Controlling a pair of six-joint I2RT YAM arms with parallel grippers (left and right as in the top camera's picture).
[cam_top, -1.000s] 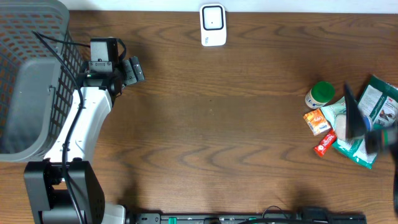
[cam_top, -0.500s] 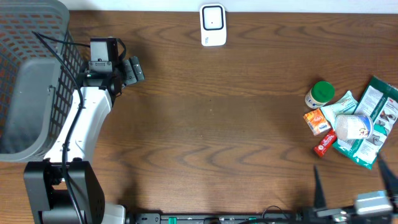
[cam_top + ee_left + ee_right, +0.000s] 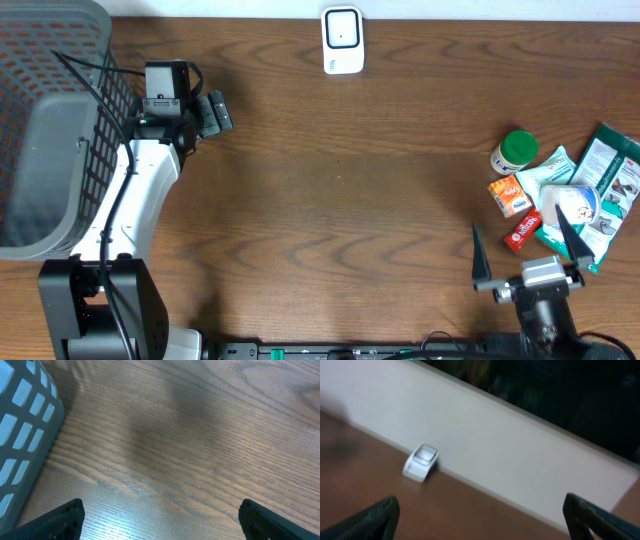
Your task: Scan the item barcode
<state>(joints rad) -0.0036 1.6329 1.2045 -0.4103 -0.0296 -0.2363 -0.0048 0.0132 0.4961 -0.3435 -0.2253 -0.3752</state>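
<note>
The items lie in a pile at the table's right: a green-lidded jar (image 3: 514, 152), an orange packet (image 3: 508, 196), a red packet (image 3: 523, 230), a white round tub (image 3: 574, 206) and green pouches (image 3: 612, 172). The white barcode scanner (image 3: 342, 40) stands at the far edge; the right wrist view shows the scanner (image 3: 421, 462) against the pale wall. My right gripper (image 3: 524, 246) is open and empty just in front of the pile, one finger over the tub's edge. My left gripper (image 3: 212, 112) is open and empty over bare wood (image 3: 162, 522) beside the basket.
A grey mesh basket (image 3: 40, 130) fills the far left corner, and its wall (image 3: 22, 435) shows at the left of the left wrist view. The white left arm (image 3: 130, 210) runs along the table's left side. Brown wood spans between arm and pile.
My right gripper left its place over the pile, swung down to the front edge, then came back up and leftward to the pile's near side. The left arm stayed still.
</note>
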